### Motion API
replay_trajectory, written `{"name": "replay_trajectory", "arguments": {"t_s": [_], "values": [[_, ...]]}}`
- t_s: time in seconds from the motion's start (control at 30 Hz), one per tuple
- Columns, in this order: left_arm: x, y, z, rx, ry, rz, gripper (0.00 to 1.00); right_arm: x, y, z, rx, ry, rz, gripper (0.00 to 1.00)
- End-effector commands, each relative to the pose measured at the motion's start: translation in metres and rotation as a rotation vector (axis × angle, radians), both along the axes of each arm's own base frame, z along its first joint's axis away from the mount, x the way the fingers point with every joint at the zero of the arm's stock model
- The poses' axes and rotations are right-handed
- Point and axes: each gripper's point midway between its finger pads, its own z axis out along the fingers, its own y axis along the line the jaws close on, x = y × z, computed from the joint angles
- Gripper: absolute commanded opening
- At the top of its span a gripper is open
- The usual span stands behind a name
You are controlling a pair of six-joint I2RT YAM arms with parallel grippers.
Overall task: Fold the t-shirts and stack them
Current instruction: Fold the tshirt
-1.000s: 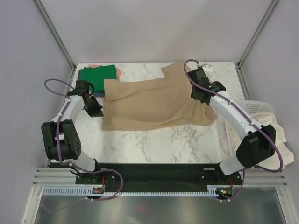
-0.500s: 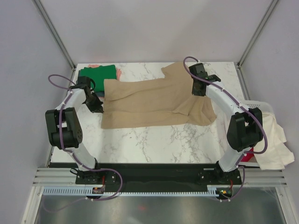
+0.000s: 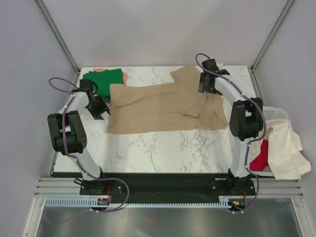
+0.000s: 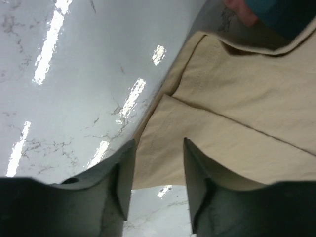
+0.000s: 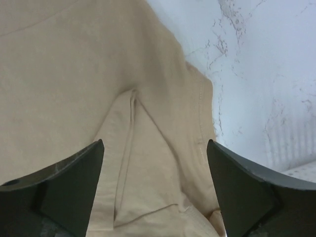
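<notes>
A large tan t-shirt point(image 3: 158, 109) lies spread across the back of the marble table, folded lengthwise. My left gripper point(image 3: 100, 109) hovers at its left hem with the jaws open and nothing held; in the left wrist view the gripper point(image 4: 158, 170) stands over the tan hem corner point(image 4: 232, 113). My right gripper point(image 3: 205, 89) is wide open above the tan shirt's right sleeve; in the right wrist view the gripper point(image 5: 155, 168) shows the sleeve fold point(image 5: 148, 148) between its fingers, untouched. A folded green t-shirt point(image 3: 103, 78) lies at the back left on a salmon-pink one point(image 3: 126, 77).
A white mesh basket point(image 3: 272, 113) stands off the table's right edge. A cream t-shirt point(image 3: 286, 148) and a red one point(image 3: 261, 157) hang from it. Bare marble point(image 3: 163, 150) spans the table's near half. Frame posts rise at the back corners.
Both grippers were shut on the tan shirt's ends and now stand open, having let it go. Both arms swung toward the back, and the shirt's near edge shifted back a little.
</notes>
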Motion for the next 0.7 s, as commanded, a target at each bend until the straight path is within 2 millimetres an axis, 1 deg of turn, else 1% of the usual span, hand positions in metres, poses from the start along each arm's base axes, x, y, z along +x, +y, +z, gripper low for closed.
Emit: {"name": "replay_trajectory", "arguments": {"t_s": [0.0,0.03,0.07,0.1,0.13,0.17,0.2,0.23,0.27,0.3,0.33,0.37,0.4,0.43,0.47,0.5,0.53,0.57,0.63,0.67], "values": [[0.012,0.008,0.046,0.052,-0.163,-0.021,0.55,0.016,-0.025,0.018,0.003,-0.007,-0.053,0.96],[0.005,0.011,0.047,0.072,-0.164,-0.013,0.66,0.013,-0.026,0.03,0.033,-0.023,-0.051,0.97],[0.001,0.012,0.061,0.089,-0.208,-0.008,0.71,0.005,-0.033,0.026,0.053,-0.02,-0.064,0.98],[-0.003,0.012,0.064,0.092,-0.218,-0.002,0.75,0.0,-0.032,0.029,0.083,-0.035,-0.058,0.98],[-0.014,0.01,0.057,0.083,-0.204,0.0,0.79,-0.006,-0.03,0.049,0.114,-0.089,-0.054,0.98],[-0.02,0.007,0.058,0.074,-0.208,0.004,0.79,-0.022,-0.025,0.033,0.147,-0.052,-0.041,0.98],[-0.024,0.005,0.063,0.062,-0.23,0.032,0.79,-0.032,-0.024,0.031,0.167,-0.046,-0.043,0.98],[-0.037,0.002,0.051,0.046,-0.198,0.049,0.77,-0.043,-0.02,0.044,0.208,-0.085,-0.044,0.98],[-0.042,-0.001,0.048,0.032,-0.196,0.066,0.76,-0.063,-0.011,0.021,0.257,-0.038,-0.028,0.98],[-0.043,-0.004,0.052,0.01,-0.228,0.101,0.76,-0.073,-0.009,0.017,0.284,-0.038,-0.036,0.98],[-0.055,-0.01,0.037,-0.018,-0.203,0.112,0.74,-0.083,-0.004,0.025,0.317,-0.066,-0.029,0.98],[-0.059,-0.012,0.033,-0.033,-0.207,0.13,0.74,-0.1,0.0,0.004,0.354,-0.028,-0.037,0.98],[-0.057,-0.014,0.036,-0.052,-0.243,0.157,0.74,-0.108,0.002,0.001,0.371,-0.026,-0.043,0.98],[-0.067,-0.017,0.024,-0.066,-0.22,0.17,0.73,-0.116,0.002,0.002,0.38,-0.038,-0.043,0.97],[-0.069,-0.019,0.021,-0.078,-0.225,0.183,0.73,-0.128,0.0,-0.011,0.379,-0.01,-0.058,0.96],[-0.069,-0.021,0.019,-0.097,-0.236,0.202,0.73,-0.133,-0.003,-0.016,0.37,-0.004,-0.067,0.95],[-0.071,-0.023,0.015,-0.109,-0.253,0.21,0.73,-0.137,-0.006,-0.016,0.369,-0.009,-0.073,0.93],[-0.072,-0.024,0.013,-0.117,-0.26,0.222,0.74,-0.146,-0.013,-0.027,0.364,0.012,-0.097,0.9],[-0.074,-0.024,0.007,-0.123,-0.272,0.251,0.73,-0.152,-0.021,-0.031,0.366,0.008,-0.121,0.87],[-0.075,-0.024,0.004,-0.122,-0.273,0.262,0.73,-0.16,-0.027,-0.04,0.366,0.02,-0.144,0.84]]}}
